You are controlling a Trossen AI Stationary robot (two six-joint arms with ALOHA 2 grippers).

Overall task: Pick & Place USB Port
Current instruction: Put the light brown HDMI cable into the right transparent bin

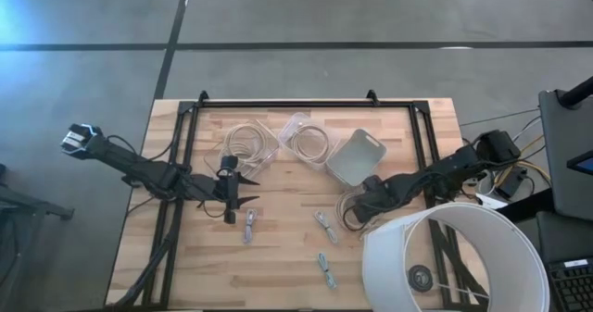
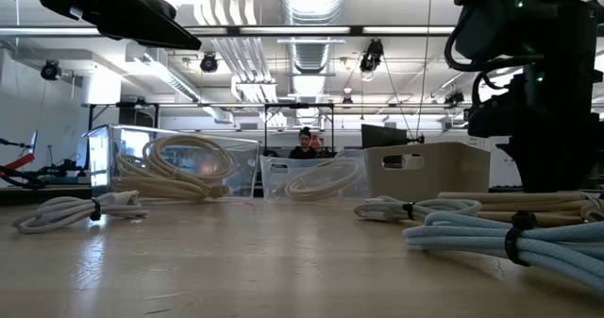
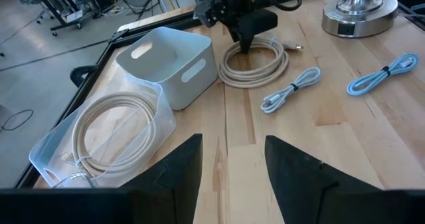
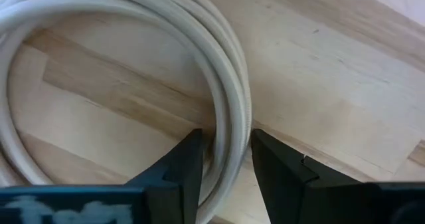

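A beige cable coil (image 1: pixel 350 204) lies flat on the wooden table, in front of the white bin (image 1: pixel 357 156). My right gripper (image 4: pixel 228 159) is down at the coil, open, one finger on each side of the coil's bundled strands (image 4: pixel 230 127); the left wrist view shows it standing over the coil (image 3: pixel 255 63). My left gripper (image 3: pixel 232 171) is open and hovers above bare table near the left clear container (image 1: pixel 246 143), touching nothing. Two white tied cables (image 1: pixel 250 225) (image 1: pixel 325 225) and a light-blue one (image 1: pixel 326 268) rest on the table. My right gripper comes at the coil from above, pointing down, fingers across the strands at one side of the loop (image 4: pixel 232 111). The strands nearly fill the gap between the fingers; I cannot tell whether the fingers touch them. The coil lies flat on the table.
Two clear containers (image 1: pixel 246 143) (image 1: pixel 310 143), each holding a coiled cable, stand at the far side beside the white bin. A white lamp shade (image 1: pixel 454 256) on a metal base (image 3: pixel 358 14) fills the near right corner. A black frame (image 1: pixel 306 104) edges the table.
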